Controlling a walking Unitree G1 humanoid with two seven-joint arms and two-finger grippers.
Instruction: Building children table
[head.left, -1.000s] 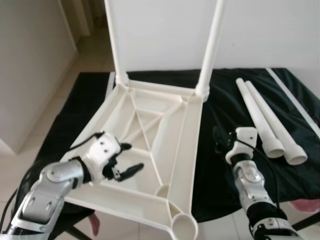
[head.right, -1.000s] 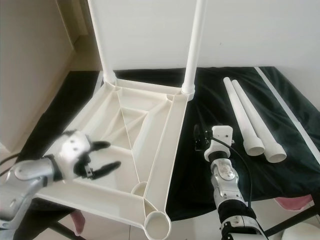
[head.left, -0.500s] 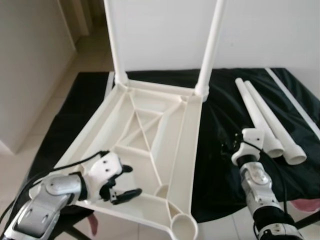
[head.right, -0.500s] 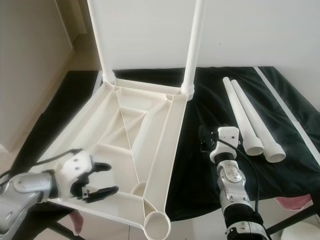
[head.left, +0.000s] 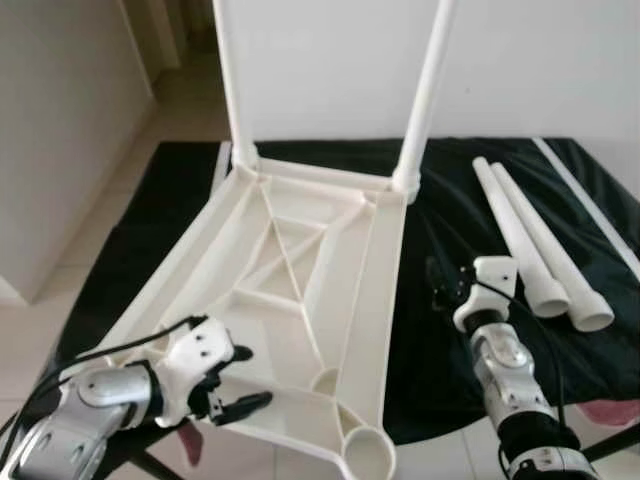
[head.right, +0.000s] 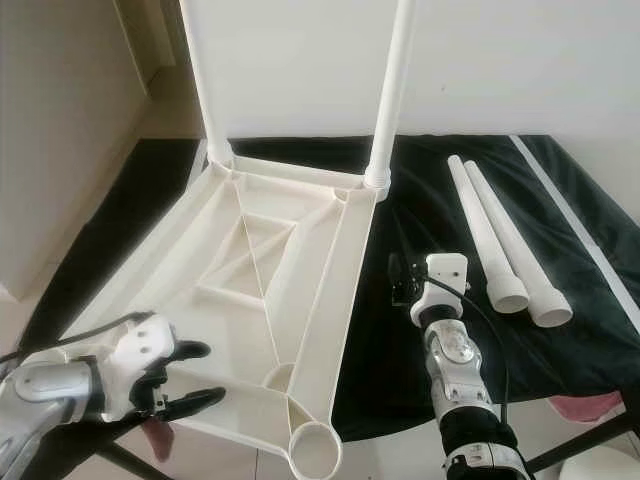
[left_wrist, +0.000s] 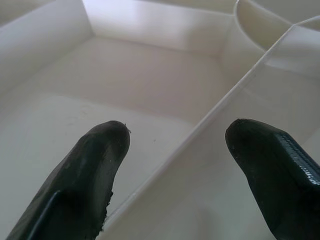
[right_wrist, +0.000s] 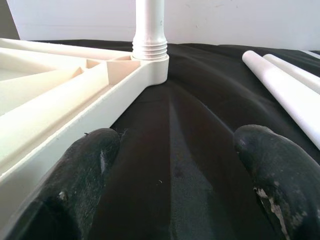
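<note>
Now: left pincer (head.left: 232, 390) spread over upturned table (head.left: 300, 300) near rim | right pincer (right_wrist: 170, 200) spread, empty | table likely light, stiff plastic; grip ribs (left_wrist: 200, 135)

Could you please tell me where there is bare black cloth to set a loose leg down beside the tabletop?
Bare black cloth lies between the upturned tabletop and the two loose legs; the right gripper hovers over its near part. It is crowded at the near left corner, where the left gripper is open over the tabletop's ribs.
</note>
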